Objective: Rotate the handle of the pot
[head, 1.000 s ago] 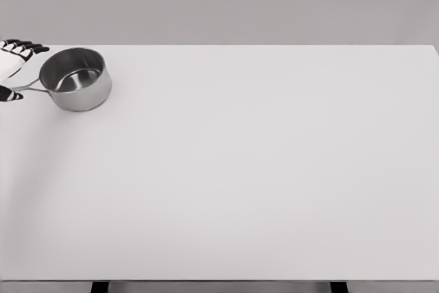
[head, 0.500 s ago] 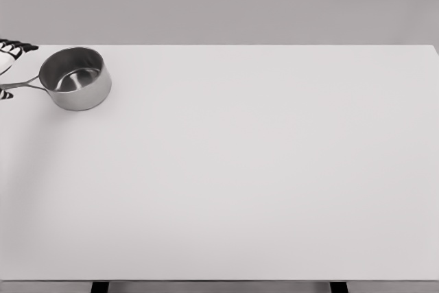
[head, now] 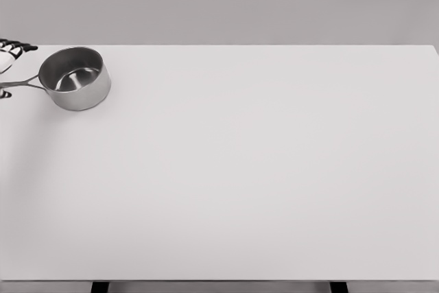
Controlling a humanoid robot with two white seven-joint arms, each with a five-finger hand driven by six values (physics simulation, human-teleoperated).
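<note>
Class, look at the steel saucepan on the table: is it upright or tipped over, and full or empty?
Upright and empty: the shiny steel saucepan sits flat on the white table, rim upward, its bare metal bottom visible inside.

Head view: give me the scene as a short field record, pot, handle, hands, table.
pot: steel saucepan, upright, empty, at the far left of the table
handle: thin metal handle pointing left toward the picture's edge
left hand: only the fingertips show at the left edge, beside the handle; whether the hand grips it cannot be told
right hand: out of view
table: white top, pot is the only thing seen on it
</note>
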